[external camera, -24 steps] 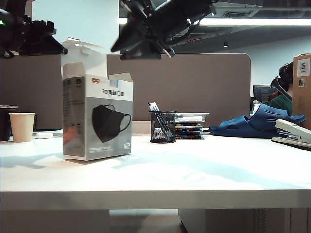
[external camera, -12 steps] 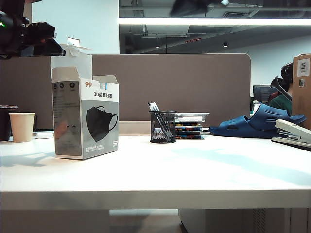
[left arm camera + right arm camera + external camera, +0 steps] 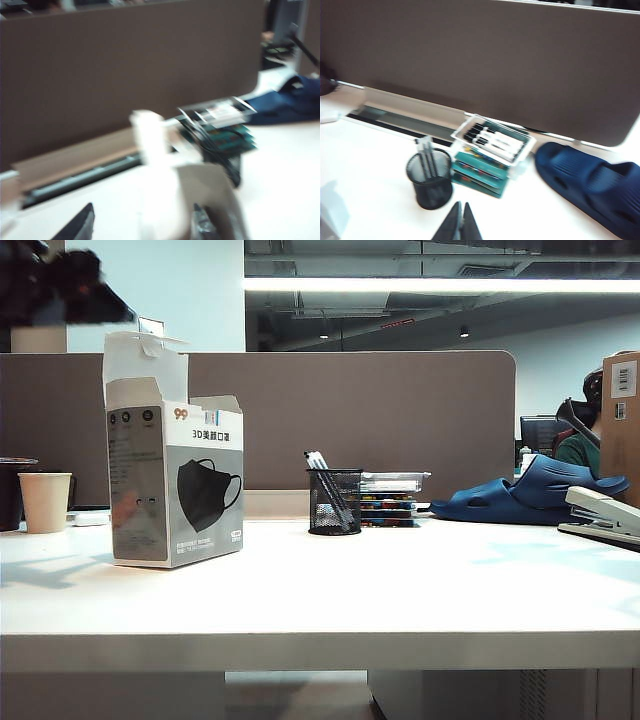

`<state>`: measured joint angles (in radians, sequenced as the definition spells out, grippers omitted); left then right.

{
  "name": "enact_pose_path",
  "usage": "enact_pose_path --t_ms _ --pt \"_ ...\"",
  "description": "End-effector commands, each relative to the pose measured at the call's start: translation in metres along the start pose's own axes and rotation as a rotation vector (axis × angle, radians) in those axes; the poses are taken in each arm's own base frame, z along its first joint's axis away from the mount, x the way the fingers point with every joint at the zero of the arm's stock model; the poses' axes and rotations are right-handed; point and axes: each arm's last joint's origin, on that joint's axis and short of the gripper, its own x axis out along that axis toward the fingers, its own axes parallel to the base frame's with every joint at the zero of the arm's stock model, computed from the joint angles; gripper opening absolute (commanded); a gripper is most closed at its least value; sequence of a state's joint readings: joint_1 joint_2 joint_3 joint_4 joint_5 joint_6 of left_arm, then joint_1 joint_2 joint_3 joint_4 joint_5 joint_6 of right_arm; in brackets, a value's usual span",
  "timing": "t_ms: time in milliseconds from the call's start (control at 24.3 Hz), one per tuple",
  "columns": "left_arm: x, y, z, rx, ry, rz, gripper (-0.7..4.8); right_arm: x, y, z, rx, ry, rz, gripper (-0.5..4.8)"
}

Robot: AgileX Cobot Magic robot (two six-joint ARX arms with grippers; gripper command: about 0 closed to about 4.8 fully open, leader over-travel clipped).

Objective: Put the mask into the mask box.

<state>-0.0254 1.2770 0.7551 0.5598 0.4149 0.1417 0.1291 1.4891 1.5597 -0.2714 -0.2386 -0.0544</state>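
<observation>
Two grippers, both empty. Left gripper at upper left of ext. view, just above mask box, jaws spread wide w/ only the blurred white top flap between them. Right gripper out of ext. view, pinched fully closed on nothing, over pen cup. Mask seen nowhere; prob. inside box, can't confirm. Risks: snagging raised flap w/ a finger on pulling away, tipping or dragging tall box at left of table; mask possibly sitting proud, flaps unclosed.
</observation>
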Motion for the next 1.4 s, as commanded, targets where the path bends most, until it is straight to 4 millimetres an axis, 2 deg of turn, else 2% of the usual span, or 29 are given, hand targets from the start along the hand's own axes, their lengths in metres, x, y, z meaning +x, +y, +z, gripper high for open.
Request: enact_pose_path --t_ms 41,164,329,452,493,575,617,822,986,1069,1192,1397 --pt "-0.012 0.003 0.014 0.019 -0.028 0.036 2.52 -0.011 -0.009 0.004 -0.001 -0.008 -0.025 -0.02" --pt "-0.025 0.006 0.026 0.031 -0.047 0.064 2.51 -0.022 -0.017 0.007 0.004 -0.011 -0.057 -0.02" --pt "-0.052 0.004 0.049 0.059 -0.095 0.104 2.46 -0.04 -0.025 0.009 0.011 0.005 -0.096 -0.02" --pt "-0.07 -0.002 0.065 0.077 -0.134 0.159 2.44 -0.05 -0.024 0.008 -0.009 0.045 -0.105 -0.02" --pt "-0.078 -0.004 0.071 0.079 -0.142 0.197 2.28 -0.054 -0.023 0.007 -0.017 0.063 -0.106 -0.02" --pt "-0.09 -0.009 0.078 0.08 -0.151 0.227 1.52 -0.059 -0.023 0.006 -0.023 0.087 -0.112 -0.02" --pt "-0.105 -0.017 0.085 0.079 -0.16 0.212 -0.06 -0.067 -0.024 0.006 -0.024 0.101 -0.122 -0.02" --pt "-0.143 -0.037 0.091 0.058 -0.112 0.204 -0.05 -0.098 -0.016 0.01 -0.028 0.07 -0.144 -0.02" --pt "-0.159 -0.046 0.09 0.046 -0.084 0.2 -0.05 -0.12 -0.006 -0.001 -0.02 0.064 -0.152 -0.03" --pt "-0.163 -0.048 0.089 0.042 -0.075 0.193 -0.05 -0.132 -0.001 -0.011 -0.014 0.065 -0.17 -0.03" --pt "-0.17 -0.053 0.088 0.025 -0.061 0.178 -0.06 -0.16 0.013 -0.04 0.005 0.066 -0.187 -0.02" --pt "-0.177 -0.062 0.089 -0.001 -0.096 0.123 -0.05 -0.189 0.028 -0.074 0.024 0.039 -0.191 -0.03"
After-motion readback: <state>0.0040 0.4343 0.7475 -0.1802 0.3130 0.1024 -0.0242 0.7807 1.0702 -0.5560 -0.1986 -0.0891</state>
